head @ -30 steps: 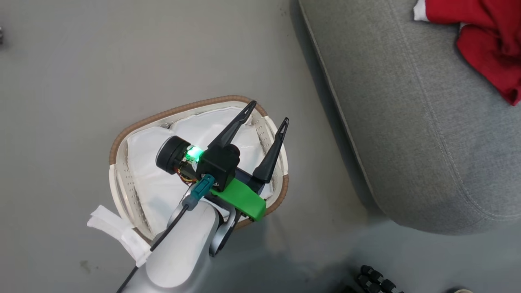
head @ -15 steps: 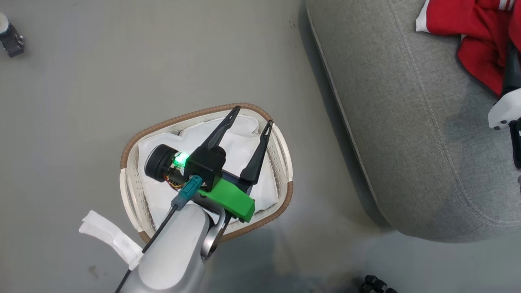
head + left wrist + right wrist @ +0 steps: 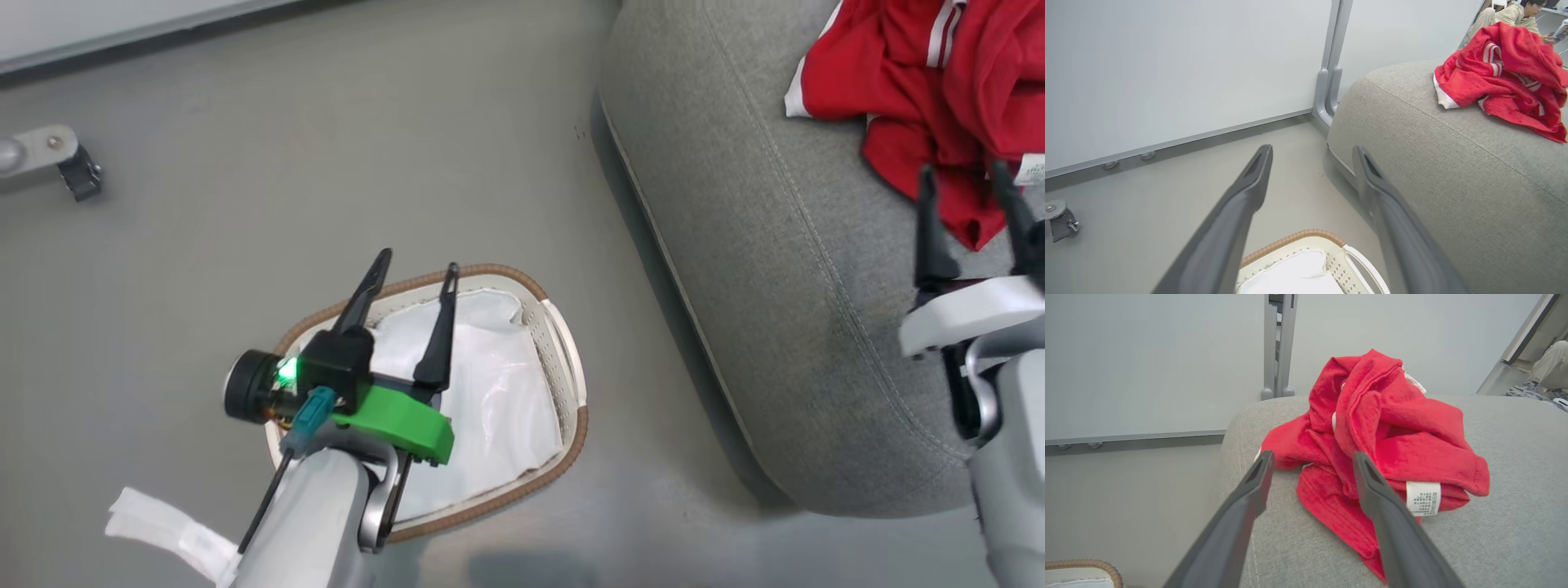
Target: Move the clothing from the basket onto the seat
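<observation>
The red clothing (image 3: pixel 922 98) lies crumpled on the grey seat (image 3: pixel 784 269), at the upper right of the head view; the red clothing (image 3: pixel 1380 445) has a white label. The white basket (image 3: pixel 571 384) with its brown rim sits on the floor left of the seat and holds a plain white liner. My left gripper (image 3: pixel 416 269) hovers open above the basket's far rim, with nothing between its fingers. My right gripper (image 3: pixel 963 184) is open over the seat, its fingertips over the clothing's near edge.
A grey partition wall (image 3: pixel 1188 69) with a metal post (image 3: pixel 1331 81) stands behind the floor and seat. A caster wheel (image 3: pixel 77 167) sits at the far left. A white strap (image 3: pixel 163 523) hangs off my left forearm. A seated person (image 3: pixel 1515 12) is far behind the seat.
The camera has shifted, so the scene sits differently. My left gripper has drawn back toward the basket's left side. My right gripper has come into view over the seat, near the clothing.
</observation>
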